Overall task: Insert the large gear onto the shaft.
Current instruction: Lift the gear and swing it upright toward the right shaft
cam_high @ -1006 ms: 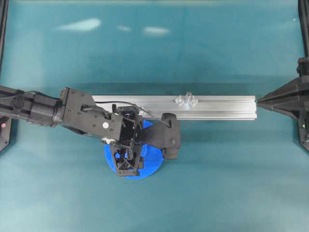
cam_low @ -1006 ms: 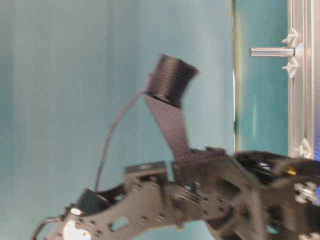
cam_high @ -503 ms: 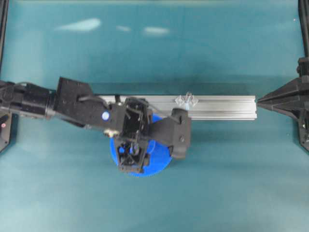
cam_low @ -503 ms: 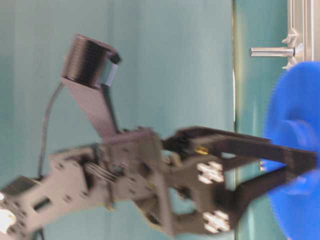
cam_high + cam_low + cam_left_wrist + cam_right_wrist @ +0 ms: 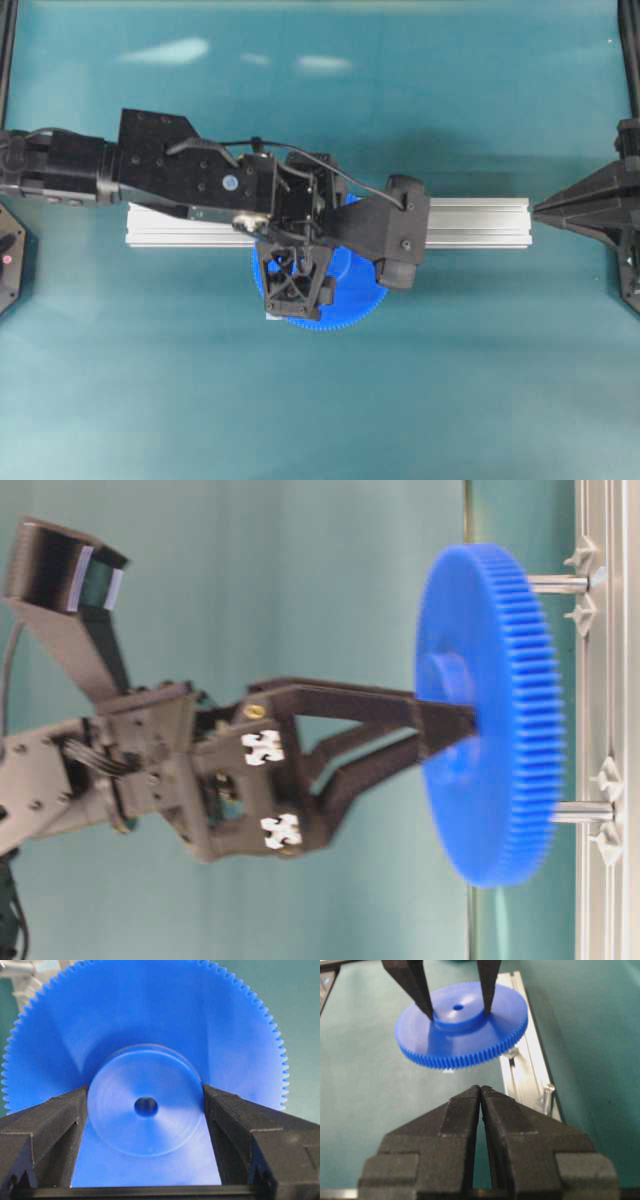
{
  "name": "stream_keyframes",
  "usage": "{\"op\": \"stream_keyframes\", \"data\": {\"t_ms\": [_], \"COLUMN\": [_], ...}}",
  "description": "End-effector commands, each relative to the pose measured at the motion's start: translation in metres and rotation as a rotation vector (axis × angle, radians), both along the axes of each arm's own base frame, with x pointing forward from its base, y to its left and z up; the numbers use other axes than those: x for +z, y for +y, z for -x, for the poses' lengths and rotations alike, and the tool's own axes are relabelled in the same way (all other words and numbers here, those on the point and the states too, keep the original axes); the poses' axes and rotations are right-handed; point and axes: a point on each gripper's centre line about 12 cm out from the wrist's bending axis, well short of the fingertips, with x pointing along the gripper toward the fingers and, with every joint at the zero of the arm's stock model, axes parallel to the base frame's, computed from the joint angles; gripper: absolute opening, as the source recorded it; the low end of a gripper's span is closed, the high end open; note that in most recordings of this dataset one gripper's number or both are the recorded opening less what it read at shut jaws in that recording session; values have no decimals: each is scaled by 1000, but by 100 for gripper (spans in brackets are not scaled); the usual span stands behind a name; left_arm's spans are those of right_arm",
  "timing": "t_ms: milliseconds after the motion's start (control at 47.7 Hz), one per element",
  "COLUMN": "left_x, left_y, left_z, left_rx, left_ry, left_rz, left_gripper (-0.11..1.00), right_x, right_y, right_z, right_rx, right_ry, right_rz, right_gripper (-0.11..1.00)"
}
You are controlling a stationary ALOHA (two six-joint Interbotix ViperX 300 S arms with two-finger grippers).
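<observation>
Left gripper (image 5: 145,1110): jaws are clamped on the raised round hub of the large gear (image 5: 145,1045), one black finger pressed against each side of the hub, the small bore hole seen between them.

Large gear: bright blue, fine teeth all round, carried flat and clear of the table. In the table-level view it (image 5: 490,715) is held out at the finger ends (image 5: 445,725), apart from the rail. From overhead it (image 5: 335,295) lies partly under the left arm, overlapping the near edge of the aluminium rail (image 5: 470,222).

Shaft (image 5: 558,583): a short silvery pin projecting from the rail between two small translucent brackets; its tip is hidden behind the gear's rim. A second like pin (image 5: 578,812) stands further along the rail. Which pin the bore lines up with cannot be told.

Right gripper (image 5: 480,1091): jaws are together, fingertips meeting, well apart from the gear (image 5: 462,1025) and holding nothing.

Table (image 5: 320,420): teal cloth surface.

Containers: nothing recorded. Legible writing or brand marks: nothing can be read.
</observation>
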Motion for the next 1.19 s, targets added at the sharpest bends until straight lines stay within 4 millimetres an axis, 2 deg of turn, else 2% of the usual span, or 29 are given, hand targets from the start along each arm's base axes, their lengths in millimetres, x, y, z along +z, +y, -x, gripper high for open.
{"op": "stream_keyframes", "data": {"t_ms": [0,503,859,1173], "left_x": [27,20,6,-6], "left_y": [9,47,61,74], "left_z": [-4,-40,-70,-77], "left_rx": [4,-64,-57,-35], "left_ry": [-72,-86,-73,-49], "left_rz": [-8,-74,-81,-82], "left_gripper": [77,77,77,77], "right_x": [3,2,3,4], "right_y": [0,-1,-2,-2], "right_z": [-1,0,2,3], "right_rx": [-4,-7,-14,-14], "right_ry": [-8,-11,-20,-25], "right_rz": [-9,-7,-2,-2], "right_gripper": [16,16,16,16]}}
